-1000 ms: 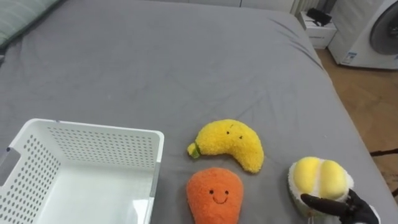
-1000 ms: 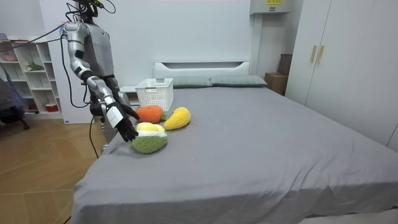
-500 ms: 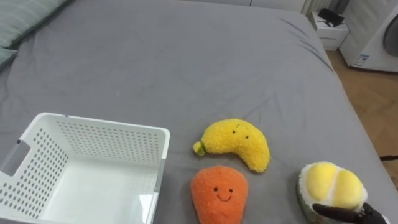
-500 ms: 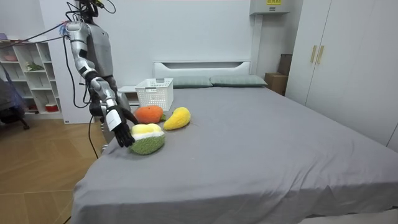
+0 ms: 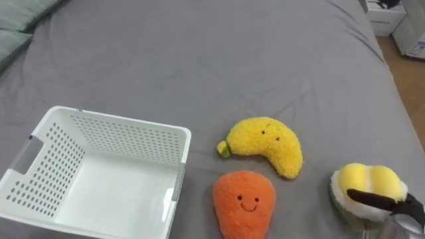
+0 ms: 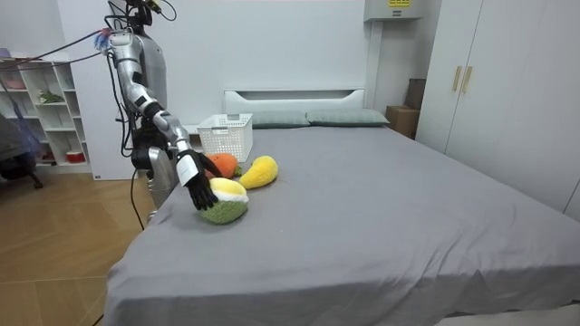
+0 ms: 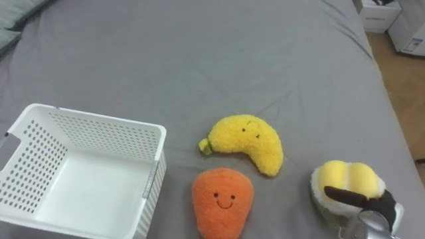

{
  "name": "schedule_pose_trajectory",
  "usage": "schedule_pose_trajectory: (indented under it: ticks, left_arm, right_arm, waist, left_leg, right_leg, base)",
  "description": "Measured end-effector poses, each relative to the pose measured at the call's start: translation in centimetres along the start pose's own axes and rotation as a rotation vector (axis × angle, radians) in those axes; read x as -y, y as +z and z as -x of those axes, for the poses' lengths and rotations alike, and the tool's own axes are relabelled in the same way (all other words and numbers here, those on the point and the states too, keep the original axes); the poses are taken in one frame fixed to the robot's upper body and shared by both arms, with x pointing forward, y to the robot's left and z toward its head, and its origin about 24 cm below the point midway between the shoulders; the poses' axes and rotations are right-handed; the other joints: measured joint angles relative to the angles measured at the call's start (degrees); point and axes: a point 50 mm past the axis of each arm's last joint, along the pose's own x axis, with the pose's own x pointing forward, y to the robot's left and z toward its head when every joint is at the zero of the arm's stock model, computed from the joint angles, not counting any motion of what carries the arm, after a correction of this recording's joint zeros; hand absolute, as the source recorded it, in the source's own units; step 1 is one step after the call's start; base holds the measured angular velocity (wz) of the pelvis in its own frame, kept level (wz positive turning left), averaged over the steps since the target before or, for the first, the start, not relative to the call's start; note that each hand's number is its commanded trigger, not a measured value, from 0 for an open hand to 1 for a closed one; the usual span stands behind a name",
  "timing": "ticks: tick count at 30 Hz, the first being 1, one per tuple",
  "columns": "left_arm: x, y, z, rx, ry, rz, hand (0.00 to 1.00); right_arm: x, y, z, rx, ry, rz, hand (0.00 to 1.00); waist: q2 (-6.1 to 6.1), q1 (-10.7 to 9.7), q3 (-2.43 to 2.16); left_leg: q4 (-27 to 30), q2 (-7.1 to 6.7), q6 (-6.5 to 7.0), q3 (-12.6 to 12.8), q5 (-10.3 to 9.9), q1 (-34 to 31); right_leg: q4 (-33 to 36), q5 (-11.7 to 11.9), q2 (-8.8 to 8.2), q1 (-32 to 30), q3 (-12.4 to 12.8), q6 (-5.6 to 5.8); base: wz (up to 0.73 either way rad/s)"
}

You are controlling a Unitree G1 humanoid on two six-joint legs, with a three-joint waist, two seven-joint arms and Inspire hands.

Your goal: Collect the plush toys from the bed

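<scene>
Three plush toys lie on the grey bed: a yellow banana, an orange carrot with a smiling face, and a round yellow-and-green plush at the near right. My right hand comes in from the lower right and reaches over the round plush from its near side, its dark thumb laid over the yellow top. The white perforated basket stands empty at the near left. In the room view I stand at the bed's corner, my right arm reaching down with the right hand at the round plush.
Pillows lie at the bed's head. The bed's right edge runs close past the round plush, with wooden floor beyond. A shelf unit stands at the room view's left, wardrobes at its right.
The camera has tilted, shifting the whole picture. My right hand has moved further over the round plush, thumb now across its top; in the room view the plush has shifted slightly onto the bed.
</scene>
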Motion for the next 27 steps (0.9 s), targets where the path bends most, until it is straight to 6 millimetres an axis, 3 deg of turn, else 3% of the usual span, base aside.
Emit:
schedule_pose_trajectory:
  ticks: [7,8,9,14,16,27]
  left_arm:
    - [0.3,0.2,0.0,0.001,-0.011,-0.018,0.0]
    - [0.4,0.3,0.0,0.005,-0.014,-0.016,0.0]
    - [0.5,0.3,0.0,0.005,-0.019,-0.009,0.0]
    - [0.9,0.5,0.0,0.01,-0.034,-0.033,0.0]
    - [1.0,0.6,0.0,0.013,-0.035,-0.027,0.0]
    - [2.1,2.8,0.1,0.066,-0.061,-0.022,0.0]
  right_arm:
    - [-0.1,1.7,0.1,0.068,-0.006,-0.031,0.0]
    - [0.2,1.9,0.0,0.078,-0.014,-0.024,0.28]
    - [0.3,2.0,0.0,0.084,-0.019,-0.017,1.0]
    - [0.6,1.3,-0.3,0.064,-0.036,0.046,1.0]
    - [0.9,0.8,-0.4,0.051,-0.051,0.078,1.0]
    - [2.1,-0.9,-0.8,0.003,-0.083,0.169,1.0]
  waist:
    - [0.26,-0.07,0.14]
    - [0.36,-0.04,0.21]
    - [0.56,0.15,0.36]
    - [1.18,0.2,0.67]
    - [1.35,0.17,0.42]
    - [1.46,0.41,0.43]
  left_leg:
    - [1.18,-0.36,0.11,-1.37,0.09,-2.48]
    - [1.13,-0.36,0.13,-1.2,0.11,-2.57]
    - [1.12,-0.39,0.16,-1.22,0.13,-2.72]
    - [0.97,-0.39,0.17,-1.31,0.14,-3.08]
    - [1.02,-0.37,0.13,-1.31,0.17,-3.64]
    - [0.8,-0.36,0.1,-1.1,0.24,-3.66]
  right_leg:
    - [-0.19,0.01,-0.24,-1.82,-1.3,-0.01]
    - [-0.15,0.01,-0.27,-2.06,-1.16,0.0]
    - [-0.13,0.01,-0.31,-2.17,-1.24,0.01]
    - [-0.12,0.01,-0.29,-2.61,-1.27,0.02]
    - [-0.1,0.02,-0.27,-3.25,-1.25,0.02]
    - [-0.19,0.02,-0.18,-3.46,-0.99,0.01]
  base:
    - [0.09]
    - [0.0]
    - [0.0]
    - [0.0]
    - [0.0]
    - [0.0]
